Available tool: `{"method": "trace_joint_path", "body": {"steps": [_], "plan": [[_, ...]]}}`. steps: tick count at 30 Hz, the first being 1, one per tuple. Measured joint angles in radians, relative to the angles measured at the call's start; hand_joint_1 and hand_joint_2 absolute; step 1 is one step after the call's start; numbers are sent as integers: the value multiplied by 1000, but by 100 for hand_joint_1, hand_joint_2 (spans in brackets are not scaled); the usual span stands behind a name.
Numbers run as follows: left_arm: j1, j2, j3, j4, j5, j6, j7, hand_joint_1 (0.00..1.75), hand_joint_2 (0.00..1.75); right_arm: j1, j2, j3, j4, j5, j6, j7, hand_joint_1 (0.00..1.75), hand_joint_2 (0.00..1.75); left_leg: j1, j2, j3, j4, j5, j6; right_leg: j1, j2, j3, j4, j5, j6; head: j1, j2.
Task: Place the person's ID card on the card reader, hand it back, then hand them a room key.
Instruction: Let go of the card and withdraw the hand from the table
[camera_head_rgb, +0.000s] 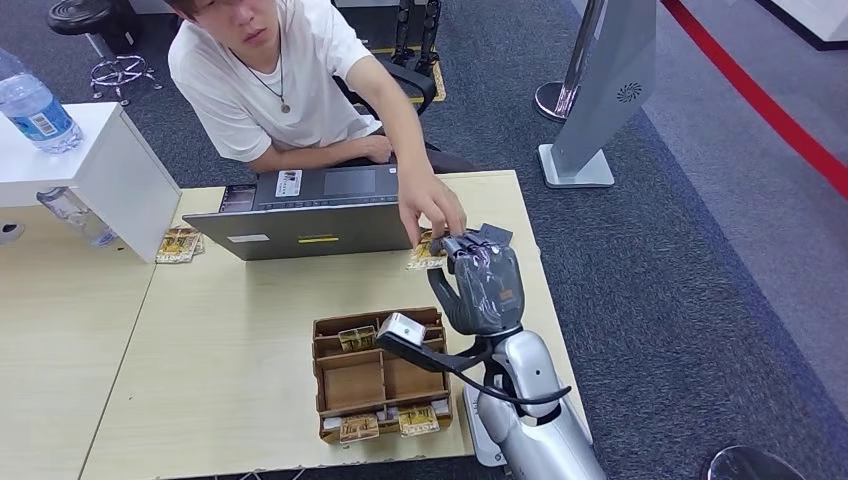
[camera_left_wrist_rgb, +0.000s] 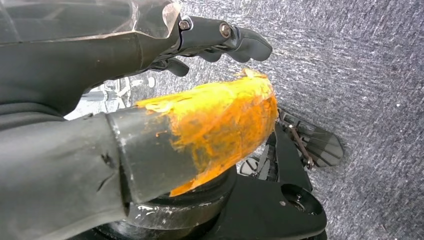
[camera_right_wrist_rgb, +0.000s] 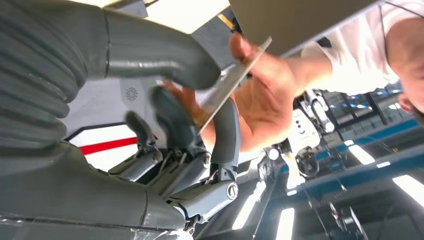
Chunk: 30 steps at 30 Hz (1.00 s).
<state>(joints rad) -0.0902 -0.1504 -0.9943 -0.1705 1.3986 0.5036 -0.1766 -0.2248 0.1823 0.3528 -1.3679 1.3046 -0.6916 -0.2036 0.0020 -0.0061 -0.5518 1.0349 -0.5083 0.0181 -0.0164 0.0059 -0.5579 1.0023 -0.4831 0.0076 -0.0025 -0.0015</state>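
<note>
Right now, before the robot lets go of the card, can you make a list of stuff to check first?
1. Card held by the right hand, between thumb and fingers: ok.
2. Person's hand has reached the card and touches it: ok.
3. Person's grasp firm enough to release: cannot tell.
4. Which card this is, ID or room key: cannot tell.
5. Handover happens above the table, past the laptop: ok.
6. Left hand hangs over the carpet, holding nothing: ok.
</note>
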Motion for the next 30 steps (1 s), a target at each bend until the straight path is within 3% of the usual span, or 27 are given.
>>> {"method": "trace_joint_path", "body": {"steps": [3,6,10,16,30], "plan": [[0,0,-1,0,0,0,1,0,0,-12,0,0,26,1,0,4,3,175,0,0,0,0,0,0,0,0,0,0,0,0,0,0],[0,-1,-5,0,1,-1,3,0,0,-21,0,1,44,1,0,15,0,175,0,0,0,0,0,0,0,0,0,0,0,0,0,0],[0,-4,-6,0,3,-1,7,0,0,-30,-1,7,60,-1,0,36,0,0,0,0,0,0,0,0,0,0,0,0,0,0,0,0],[0,-8,-6,0,16,-1,7,0,0,-29,-9,21,55,-41,-1,25,0,0,0,0,0,0,0,0,0,0,0,0,0,0,0,0],[0,-11,-6,0,50,13,-12,0,0,100,-16,-38,-127,-147,-1,-148,0,0,0,0,0,0,0,0,0,0,-1,0,0,0,0,0]]}}
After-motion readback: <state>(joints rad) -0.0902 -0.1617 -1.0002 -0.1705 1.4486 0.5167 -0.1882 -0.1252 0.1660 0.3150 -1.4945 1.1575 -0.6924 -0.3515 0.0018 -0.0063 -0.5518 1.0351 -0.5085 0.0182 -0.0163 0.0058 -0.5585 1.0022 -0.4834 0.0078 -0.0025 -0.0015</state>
